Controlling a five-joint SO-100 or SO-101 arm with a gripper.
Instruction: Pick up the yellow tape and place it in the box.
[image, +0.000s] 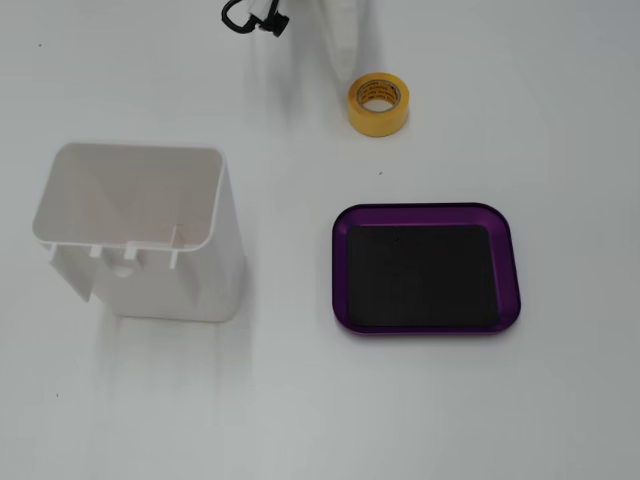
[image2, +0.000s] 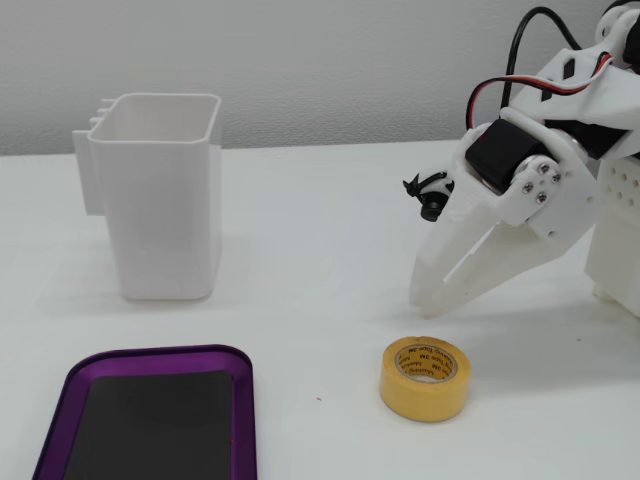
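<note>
1. We see the yellow tape (image2: 424, 377) lying flat on the white surface (image2: 300, 250), just below the tips of the white tool (image2: 428, 300) in a fixed view, near it but apart, with a strip of bare surface between them.
2. The tool points down and toward that view's left, hanging above the surface; its two fingers lie close together, with only a thin seam between them, and they pinch nothing.
3. In the fixed view from above, the tape (image: 378, 104) sits near the top edge, and the tool (image: 345, 55) shows as a pale wedge just above and left of the roll.
4. The purple box (image: 510, 270) lies below the tape in that view, well apart from it, its black floor bare; in the lower view the box (image2: 150, 358) is at the bottom left, left of the tape.
5. There is dark print on the roll's inner core, but we cannot read the letters in either view.
6. A tall white bin (image: 140, 230) stands left of the box from above; its open top is seen again in the lower view (image2: 160, 195).
7. The arm is cut off at the right edge of the lower view, and the box by the bottom edge; from above, most of the tool is out of frame.
</note>
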